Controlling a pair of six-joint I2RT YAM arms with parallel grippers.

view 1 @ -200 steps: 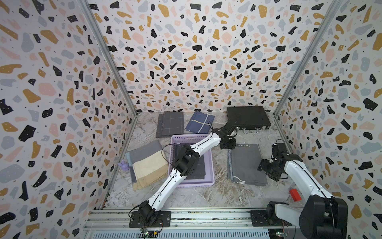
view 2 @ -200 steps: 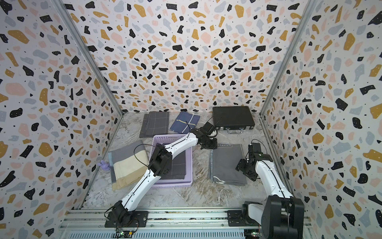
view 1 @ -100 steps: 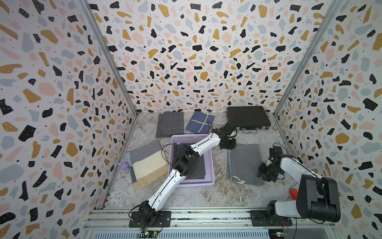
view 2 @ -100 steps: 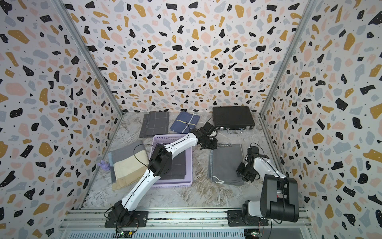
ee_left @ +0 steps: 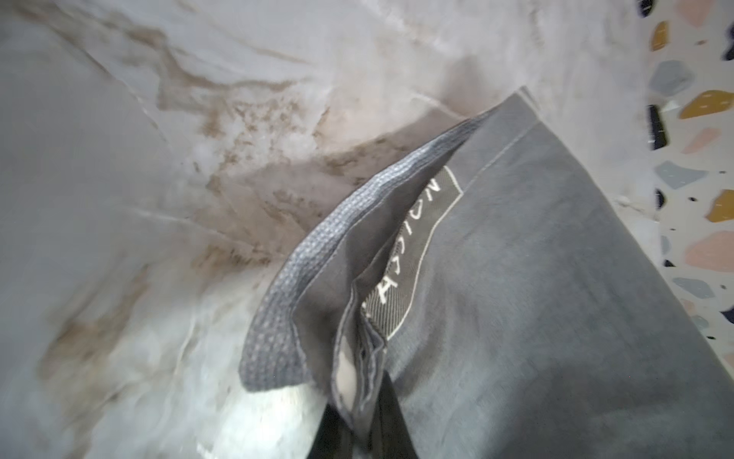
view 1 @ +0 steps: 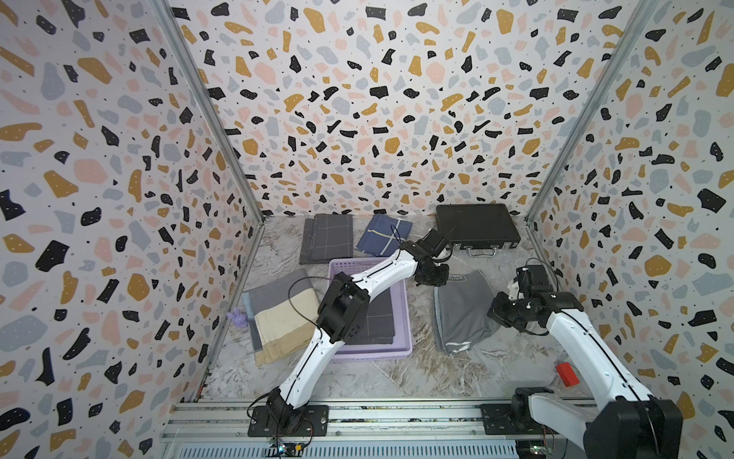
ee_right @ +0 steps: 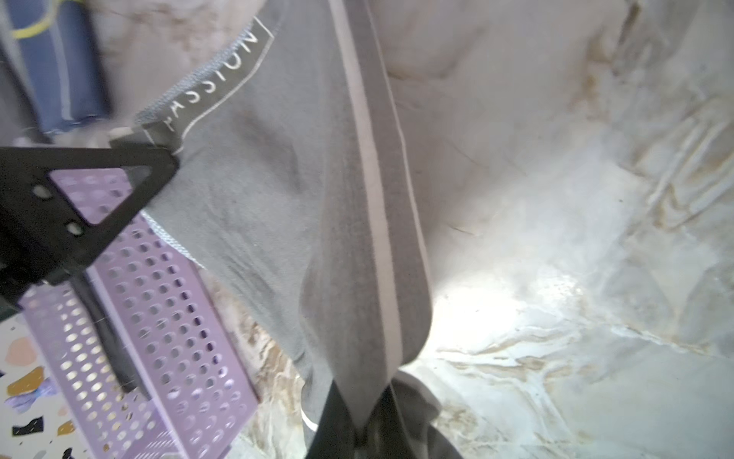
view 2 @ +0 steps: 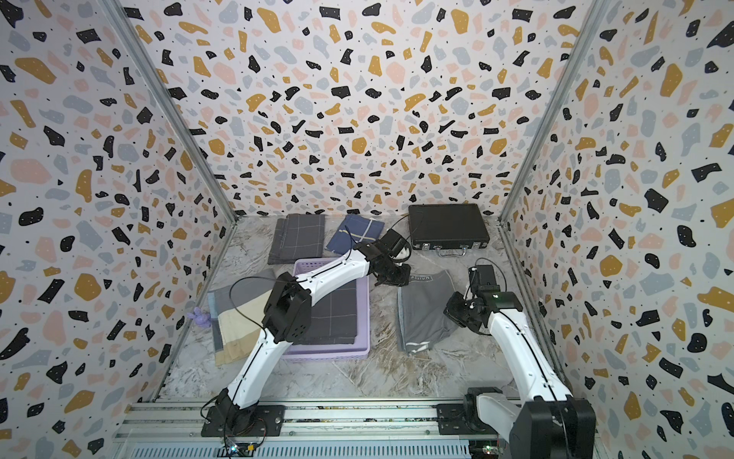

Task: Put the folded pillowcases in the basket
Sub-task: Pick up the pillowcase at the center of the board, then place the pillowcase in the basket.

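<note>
In both top views the folded grey pillowcase point(view 1: 462, 306) point(view 2: 425, 310) is being lifted off the marbled floor just right of the lavender basket point(view 1: 406, 318) point(view 2: 366, 318). My left gripper point(view 1: 433, 278) point(view 2: 397, 278) is shut on its far corner by the printed label, and the left wrist view shows the pillowcase point(ee_left: 536, 298) pinched in that gripper point(ee_left: 359, 429). My right gripper point(view 1: 496, 314) point(view 2: 451, 312) is shut on the right edge. In the right wrist view the striped fold of the pillowcase point(ee_right: 258, 159) hangs bunched from this gripper point(ee_right: 359, 429), beside the perforated basket point(ee_right: 159, 298).
A dark checked cloth point(view 1: 377, 318) lies inside the basket. A black hard case point(view 1: 476, 226), a grey checked cloth point(view 1: 327, 238) and a blue cloth point(view 1: 383, 234) sit at the back. A beige striped cloth point(view 1: 278, 314) and a small purple toy point(view 1: 237, 318) lie left; a red block point(view 1: 567, 373) front right.
My right gripper has closed on the pillowcase's right edge and drawn it up, bunching the cloth. The left gripper has stayed at the far corner, closing a little more.
</note>
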